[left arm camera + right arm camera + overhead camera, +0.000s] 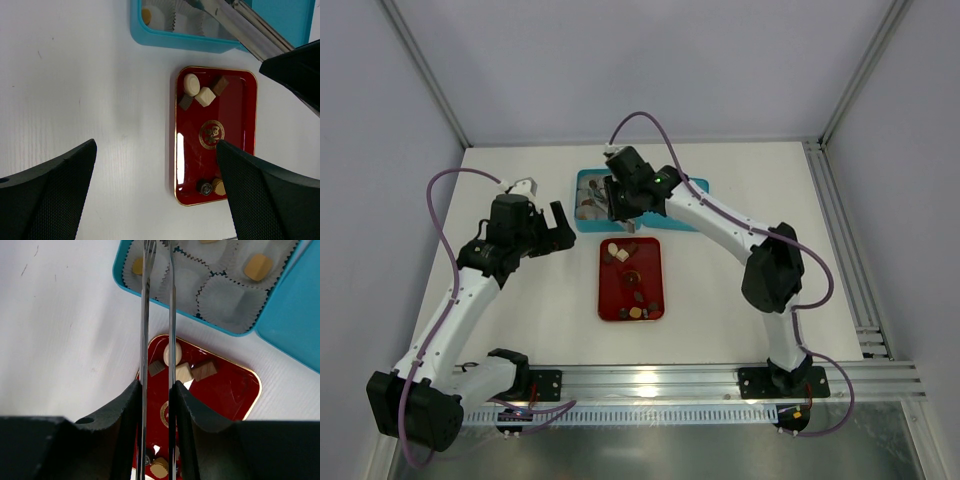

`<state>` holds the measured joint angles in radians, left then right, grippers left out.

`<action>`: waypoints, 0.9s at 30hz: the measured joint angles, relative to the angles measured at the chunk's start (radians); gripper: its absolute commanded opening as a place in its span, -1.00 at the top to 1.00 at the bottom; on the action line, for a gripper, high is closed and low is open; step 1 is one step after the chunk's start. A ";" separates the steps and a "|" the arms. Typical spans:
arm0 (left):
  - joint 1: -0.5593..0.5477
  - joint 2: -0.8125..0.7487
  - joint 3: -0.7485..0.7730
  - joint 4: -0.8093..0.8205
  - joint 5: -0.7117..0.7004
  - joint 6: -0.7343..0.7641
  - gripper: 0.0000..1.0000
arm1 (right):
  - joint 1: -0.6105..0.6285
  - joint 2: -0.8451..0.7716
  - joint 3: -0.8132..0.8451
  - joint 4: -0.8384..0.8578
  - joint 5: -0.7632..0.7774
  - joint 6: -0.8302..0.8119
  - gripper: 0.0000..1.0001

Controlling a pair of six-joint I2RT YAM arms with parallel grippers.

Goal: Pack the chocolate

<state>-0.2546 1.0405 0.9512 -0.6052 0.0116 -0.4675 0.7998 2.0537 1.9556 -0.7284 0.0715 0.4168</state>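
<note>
so most of the chocolate [172, 354] sits on the red tray [235, 390] with a few pieces in the teal box [185, 42] just behind it, right tool [156, 390] is clenched on metal tweezers [145, 315] reaching past the tray's far end, left tool [156, 147] hangs released left of the tray

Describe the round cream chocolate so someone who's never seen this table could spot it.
Find the red tray mid-table, beside the teal box. Four sweets cluster at the tray's end nearest that box. The round cream chocolate is the only disc among them; the others are square.
</note>
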 measured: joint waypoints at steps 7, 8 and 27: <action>0.000 0.000 0.000 0.000 0.000 0.000 -0.99 | -0.100 -0.225 -0.192 0.010 -0.007 0.001 0.31; 0.000 0.000 0.000 0.000 0.001 0.000 -0.99 | -0.123 -0.265 -0.223 0.014 -0.007 0.000 0.31; 0.000 0.000 0.000 0.002 0.043 -0.001 -1.00 | -0.719 -0.528 -0.728 0.152 -0.027 0.002 0.30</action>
<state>-0.2546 1.0405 0.9512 -0.6033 0.0547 -0.4683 0.0807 1.5257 1.2278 -0.5766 0.0448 0.4191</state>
